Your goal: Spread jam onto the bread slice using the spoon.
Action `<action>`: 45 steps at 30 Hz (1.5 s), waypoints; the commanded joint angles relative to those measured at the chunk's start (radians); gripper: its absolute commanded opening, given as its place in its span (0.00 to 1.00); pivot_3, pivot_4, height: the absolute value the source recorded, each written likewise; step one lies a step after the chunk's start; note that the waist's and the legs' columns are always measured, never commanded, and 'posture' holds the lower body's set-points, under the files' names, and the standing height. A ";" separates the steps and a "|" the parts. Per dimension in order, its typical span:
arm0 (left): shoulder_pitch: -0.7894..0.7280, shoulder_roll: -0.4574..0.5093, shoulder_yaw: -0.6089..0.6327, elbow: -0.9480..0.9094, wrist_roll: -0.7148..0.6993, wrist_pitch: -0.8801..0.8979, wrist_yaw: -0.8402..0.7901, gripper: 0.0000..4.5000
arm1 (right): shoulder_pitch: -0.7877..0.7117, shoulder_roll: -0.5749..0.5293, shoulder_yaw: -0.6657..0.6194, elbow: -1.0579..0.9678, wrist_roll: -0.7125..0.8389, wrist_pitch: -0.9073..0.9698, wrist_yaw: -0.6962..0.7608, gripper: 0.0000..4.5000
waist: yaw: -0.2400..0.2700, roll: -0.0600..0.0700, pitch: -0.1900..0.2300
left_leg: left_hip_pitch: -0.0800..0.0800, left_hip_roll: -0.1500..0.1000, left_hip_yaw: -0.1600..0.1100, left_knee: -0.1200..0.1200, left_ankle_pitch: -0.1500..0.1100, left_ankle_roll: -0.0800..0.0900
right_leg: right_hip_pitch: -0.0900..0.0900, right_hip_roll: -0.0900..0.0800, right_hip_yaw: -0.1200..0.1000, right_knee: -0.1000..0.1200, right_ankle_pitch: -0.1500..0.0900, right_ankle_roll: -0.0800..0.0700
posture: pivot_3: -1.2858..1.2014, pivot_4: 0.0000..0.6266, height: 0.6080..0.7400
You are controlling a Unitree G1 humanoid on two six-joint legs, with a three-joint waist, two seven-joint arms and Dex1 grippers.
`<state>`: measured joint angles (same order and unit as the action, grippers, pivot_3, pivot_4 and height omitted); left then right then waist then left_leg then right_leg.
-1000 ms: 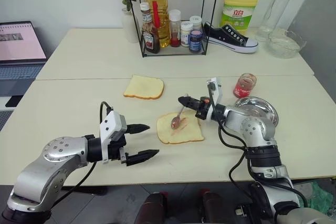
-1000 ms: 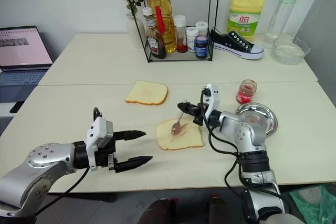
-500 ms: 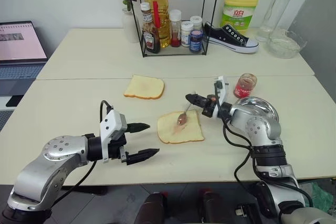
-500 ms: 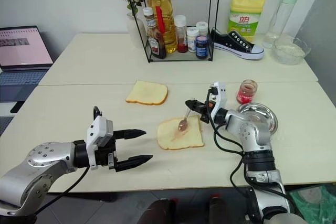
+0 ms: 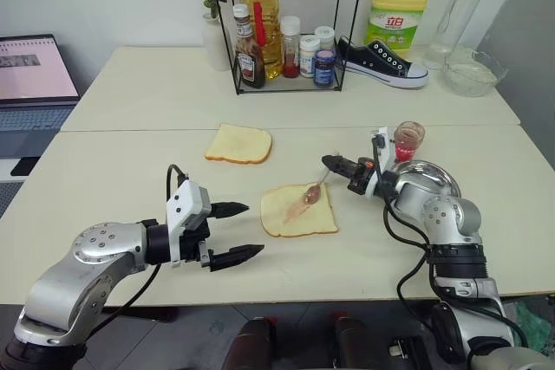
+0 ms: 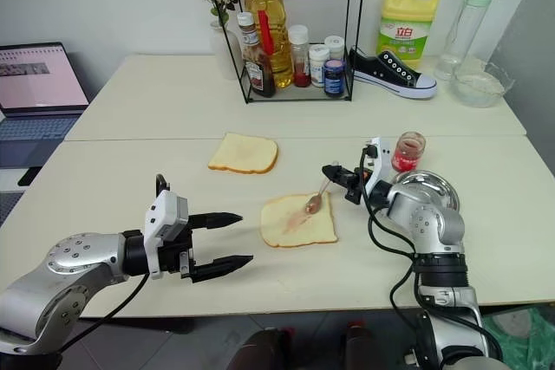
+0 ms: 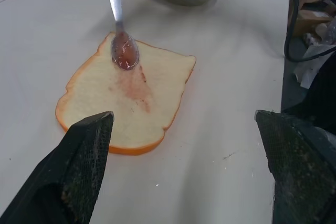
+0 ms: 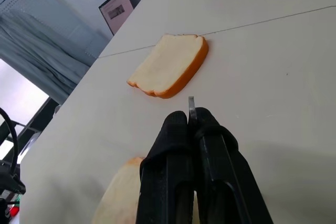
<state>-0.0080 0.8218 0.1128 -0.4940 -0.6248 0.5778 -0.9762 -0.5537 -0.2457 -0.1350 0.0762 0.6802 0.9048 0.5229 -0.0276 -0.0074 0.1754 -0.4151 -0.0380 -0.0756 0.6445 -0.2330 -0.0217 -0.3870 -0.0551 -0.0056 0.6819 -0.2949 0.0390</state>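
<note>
You have a wire rack [image 5: 286, 19] at the back of the table [image 5: 130, 171], holding six bottles and jars. Nearer you from the rack lie two slices: a yellower slice [image 5: 238, 143], and nearer than it the bread slice [image 5: 298, 210] with a pink smear of jam on it. To the right of the bread slice stands one steel dish [image 5: 431, 178], and just behind that a glass jar [image 5: 408, 139] of red jam. Your right gripper [image 5: 332, 163] is clamped on the one spoon [image 5: 313, 191], whose bowl rests on the bread slice's right part. Your left gripper [image 5: 240, 230], left of the bread slice, is spread wide and holds nothing.
</note>
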 commanded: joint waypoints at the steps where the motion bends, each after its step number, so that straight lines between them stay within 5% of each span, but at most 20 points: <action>1: -0.009 0.009 0.005 -0.005 0.002 -0.015 -0.013 1.00 | 0.028 -0.020 -0.002 -0.052 0.019 0.032 0.013 0.01 | 0.000 0.000 0.000 | 0.000 0.000 0.000 0.000 0.000 0.000 | 0.000 0.000 0.000 0.000 0.000 0.000 | 0.52 0.24 1.00; 33: 0.000 0.007 0.010 -0.012 0.003 -0.013 -0.010 1.00 | 0.007 0.074 -0.181 -0.024 0.189 0.187 -0.127 0.01 | -0.001 0.000 0.000 | 0.000 0.000 0.000 0.000 0.000 0.000 | 0.000 0.000 0.000 0.000 0.000 0.000 | 0.52 0.24 1.00; 45: 0.002 0.007 0.009 -0.013 0.005 -0.013 -0.010 1.00 | 0.054 0.024 -0.105 -0.033 0.170 0.251 -0.100 0.01 | -0.002 0.000 0.000 | 0.000 0.000 0.000 0.000 0.000 0.000 | 0.000 0.000 0.000 0.000 0.000 0.000 | 0.52 0.24 1.00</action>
<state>-0.0055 0.8218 0.1128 -0.4936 -0.6213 0.5779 -0.9835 -0.5151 -0.2101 -0.2554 0.0728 0.8464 1.1422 0.4120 -0.0294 -0.0074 0.1754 -0.4150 -0.0378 -0.0753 0.6443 -0.2330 -0.0216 -0.3872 -0.0549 -0.0055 0.6820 -0.2949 0.0390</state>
